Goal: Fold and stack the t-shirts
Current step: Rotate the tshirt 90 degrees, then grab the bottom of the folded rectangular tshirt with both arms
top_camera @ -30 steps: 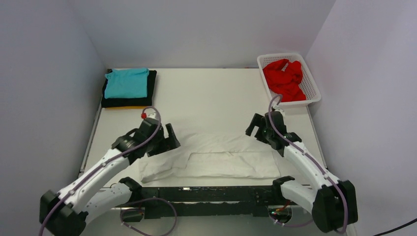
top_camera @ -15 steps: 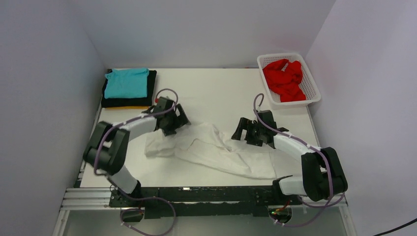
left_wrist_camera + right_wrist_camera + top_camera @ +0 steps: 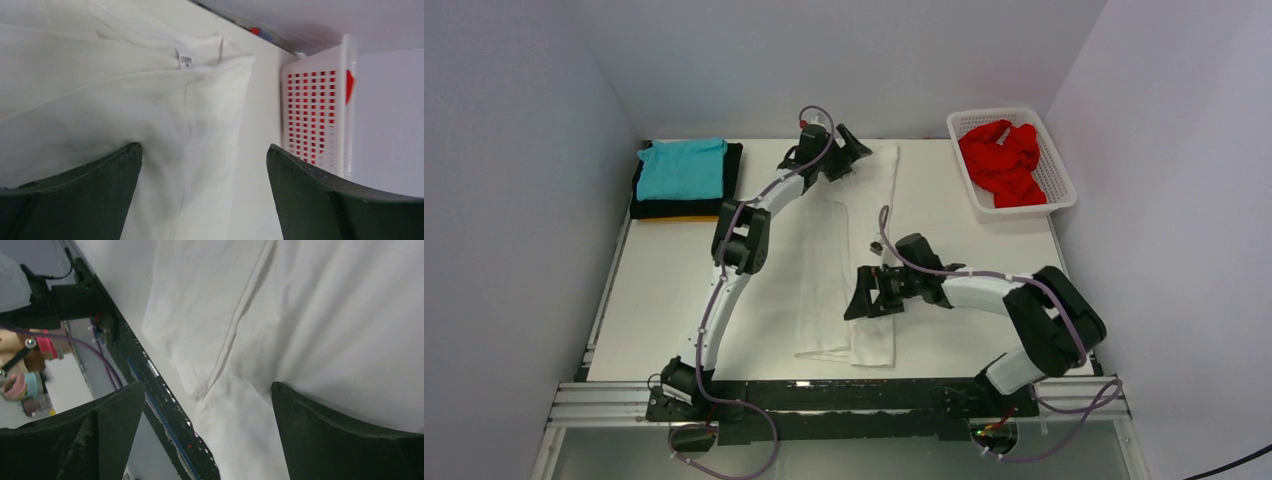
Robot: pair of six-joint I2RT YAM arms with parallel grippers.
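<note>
The bench [image 3: 674, 290] is white and holds everything. The big white t-shirt [image 3: 829, 260] lies on it in the middle as a long thin strip. The strip runs from the far edge of the bench almost to the near edge, with its sides folded in. A white basket [image 3: 1061, 190] with little holes sits at the far right corner, and the red t-shirt [image 3: 1002, 165] is bunched up inside it. At the far left corner there is a neat pile: the teal t-shirt [image 3: 682, 168] is on top, the black t-shirt [image 3: 733, 185] is under it, and the yellow-orange t-shirt [image 3: 674, 219] peeks out at the bottom. The left claw [image 3: 849, 155] is at the far end of the white strip, spread wide and holding nothing. The right claw [image 3: 861, 300] is at the strip's right side, towards its near end, spread wide too and holding nothing. A tiny label [image 3: 186, 58] shows at the shirt's neck.
</note>
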